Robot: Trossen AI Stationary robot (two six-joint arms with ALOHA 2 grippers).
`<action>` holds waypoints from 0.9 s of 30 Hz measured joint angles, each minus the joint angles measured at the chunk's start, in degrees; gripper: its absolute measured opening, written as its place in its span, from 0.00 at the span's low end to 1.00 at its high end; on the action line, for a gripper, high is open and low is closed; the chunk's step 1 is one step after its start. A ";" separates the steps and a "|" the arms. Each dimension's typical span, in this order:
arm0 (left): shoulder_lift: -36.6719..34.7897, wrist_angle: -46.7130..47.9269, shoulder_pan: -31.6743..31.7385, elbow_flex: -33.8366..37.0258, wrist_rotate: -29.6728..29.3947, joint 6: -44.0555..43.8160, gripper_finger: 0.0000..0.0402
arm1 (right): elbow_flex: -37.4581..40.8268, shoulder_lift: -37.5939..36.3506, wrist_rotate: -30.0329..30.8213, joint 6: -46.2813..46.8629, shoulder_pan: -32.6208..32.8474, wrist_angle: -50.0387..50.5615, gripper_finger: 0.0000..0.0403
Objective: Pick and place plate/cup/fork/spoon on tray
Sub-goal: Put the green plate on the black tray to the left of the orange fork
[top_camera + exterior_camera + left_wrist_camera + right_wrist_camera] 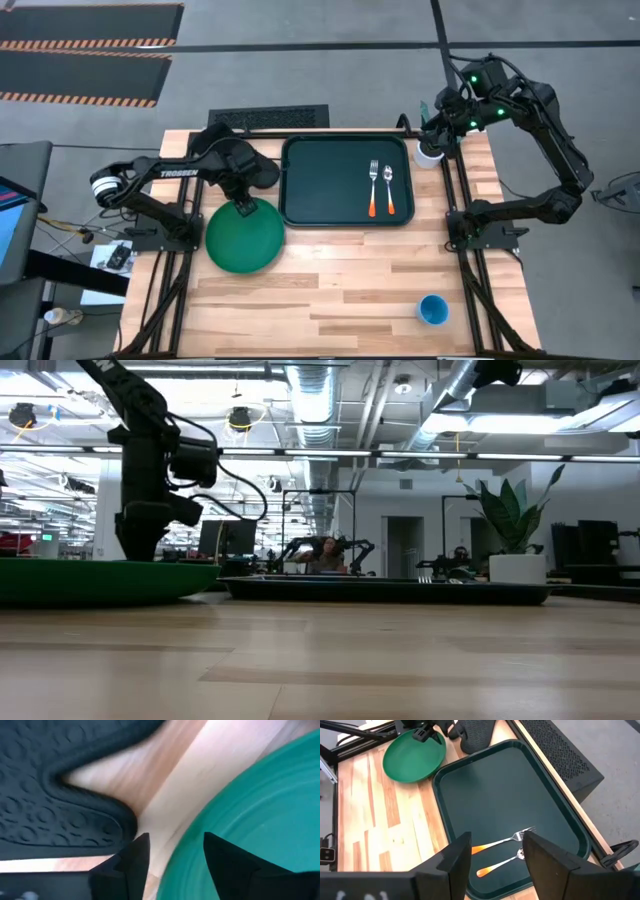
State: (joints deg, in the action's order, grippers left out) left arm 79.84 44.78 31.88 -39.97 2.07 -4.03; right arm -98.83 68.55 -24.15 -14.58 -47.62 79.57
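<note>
The green plate [245, 240] lies flat on the table, left of the dark tray [330, 175]. My left gripper [243, 206] is open and points down at the plate's far rim [182, 855]. One finger stands over the wood outside the rim and the other over the plate's inside. The fork [373, 187] and the spoon [389, 190] lie side by side on the tray's right half. The blue cup [433, 310] stands near the table's near right corner. My right gripper [495, 850] is open and empty, raised at the table's far right.
A black oven mitt [240, 165] lies just beyond the plate, close to my left gripper. A white pot with a plant [428, 155] stands right of the tray, under my right arm. Bare wood lies between the plate and the cup.
</note>
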 joint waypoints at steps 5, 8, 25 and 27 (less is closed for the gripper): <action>0.08 -1.65 0.00 0.72 -0.66 -0.82 0.23 | 0.00 0.00 0.01 0.69 0.00 0.06 0.49; -0.05 -0.58 -0.02 0.52 0.14 -0.81 0.09 | 0.00 0.00 -0.01 0.71 0.00 0.07 0.49; -4.17 14.04 -5.65 0.29 15.70 -17.30 0.00 | -0.04 0.00 0.01 0.75 0.00 0.07 0.48; -7.19 16.37 -6.65 0.29 17.17 -21.50 0.00 | -0.04 0.00 0.01 0.73 0.00 0.06 0.47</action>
State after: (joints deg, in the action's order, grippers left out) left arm 72.65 61.15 25.23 -39.68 19.25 -25.54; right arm -98.87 68.55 -24.14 -13.85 -47.62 79.63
